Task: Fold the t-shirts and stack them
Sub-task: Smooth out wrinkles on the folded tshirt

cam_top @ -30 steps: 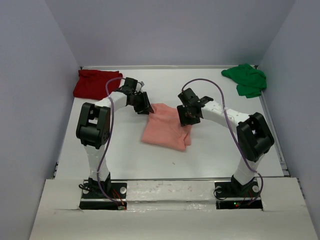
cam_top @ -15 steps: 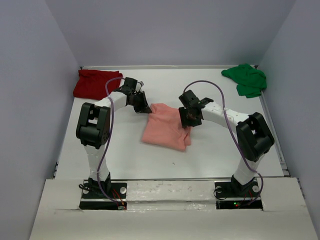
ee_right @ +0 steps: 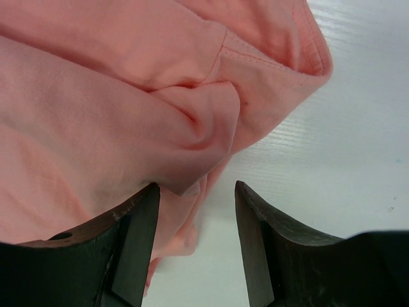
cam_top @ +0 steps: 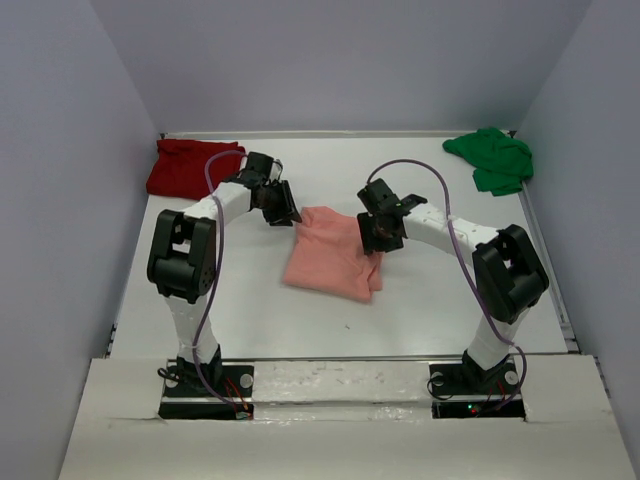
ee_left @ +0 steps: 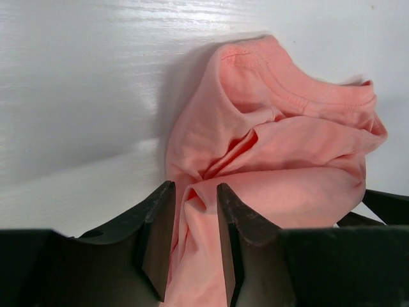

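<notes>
The salmon-pink t-shirt (cam_top: pixel 330 260) lies roughly folded in the middle of the table (cam_top: pixel 420 300). My left gripper (cam_top: pixel 290 218) is at its far left corner. In the left wrist view its jaws (ee_left: pixel 193 187) stand open around a loose fold of the pink cloth (ee_left: pixel 287 147). My right gripper (cam_top: pixel 372 240) is over the shirt's right edge. It is open (ee_right: pixel 197 185), with the edge of the pink cloth (ee_right: pixel 96 96) against its left finger and bare table by the right one. The dark red t-shirt (cam_top: pixel 190 165) lies at the back left. The bright green t-shirt (cam_top: pixel 492 158) is bunched at the back right.
Pale walls enclose the table on the left, back and right. A raised rim (cam_top: pixel 545 260) runs along the right side. Both arm bases (cam_top: pixel 205 385) sit at the near edge.
The left gripper has shifted slightly toward the back left at the shirt's corner. The right gripper has edged a little along the shirt's right side. The shirts lie as before.
</notes>
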You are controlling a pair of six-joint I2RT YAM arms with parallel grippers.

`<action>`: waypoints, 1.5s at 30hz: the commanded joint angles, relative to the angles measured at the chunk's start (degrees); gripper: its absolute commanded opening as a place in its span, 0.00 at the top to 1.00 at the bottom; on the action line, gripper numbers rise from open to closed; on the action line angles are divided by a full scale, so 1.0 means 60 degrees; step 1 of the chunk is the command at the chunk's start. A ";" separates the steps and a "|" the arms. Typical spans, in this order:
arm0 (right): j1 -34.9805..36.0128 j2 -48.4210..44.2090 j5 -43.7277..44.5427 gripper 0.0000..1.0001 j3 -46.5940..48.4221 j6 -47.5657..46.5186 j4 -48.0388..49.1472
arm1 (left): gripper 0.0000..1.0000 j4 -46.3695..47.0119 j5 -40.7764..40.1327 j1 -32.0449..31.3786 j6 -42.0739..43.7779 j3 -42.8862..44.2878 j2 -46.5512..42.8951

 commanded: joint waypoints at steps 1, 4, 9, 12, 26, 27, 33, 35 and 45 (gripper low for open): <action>-0.0056 -0.0201 0.0073 0.44 0.0450 0.0017 0.0057 | 0.57 -0.0486 -0.0959 -0.0053 0.0043 -0.0073 -0.1167; -0.0056 -0.0143 0.0000 0.44 0.0465 -0.0012 0.0057 | 0.54 -0.0486 -0.1047 -0.0053 0.0000 -0.0175 -0.1299; -0.0056 -0.0186 0.0014 0.44 0.0348 0.0031 0.0042 | 0.53 -0.0340 -0.0697 -0.0068 -0.0073 -0.0409 -0.1431; -0.0056 -0.0318 0.0087 0.44 0.0333 0.0016 0.0042 | 0.53 -0.0150 -0.0491 -0.0112 -0.0176 -0.0614 -0.1388; -0.0144 -0.0230 0.0058 0.44 0.0421 -0.0042 -0.0016 | 0.54 0.0231 -0.0022 -0.0624 -0.0469 -0.0747 -0.1080; -0.0144 -0.0230 0.0087 0.43 0.0407 -0.0042 -0.0002 | 0.54 0.0261 0.0007 -0.0639 -0.0484 -0.0732 -0.1051; -0.0231 -0.0421 0.0102 0.43 0.0289 -0.0071 -0.0016 | 0.54 0.0276 -0.0036 -0.0654 -0.0469 -0.0644 -0.0860; -0.0232 -0.0435 0.0073 0.43 0.0260 -0.0086 -0.0002 | 0.55 0.0203 -0.0065 -0.0654 -0.0440 -0.0542 -0.0787; -0.0232 -0.0362 -0.0073 0.44 0.0274 -0.0071 0.0071 | 0.55 -0.0369 -0.1091 -0.0639 -0.0220 -0.0322 -0.1138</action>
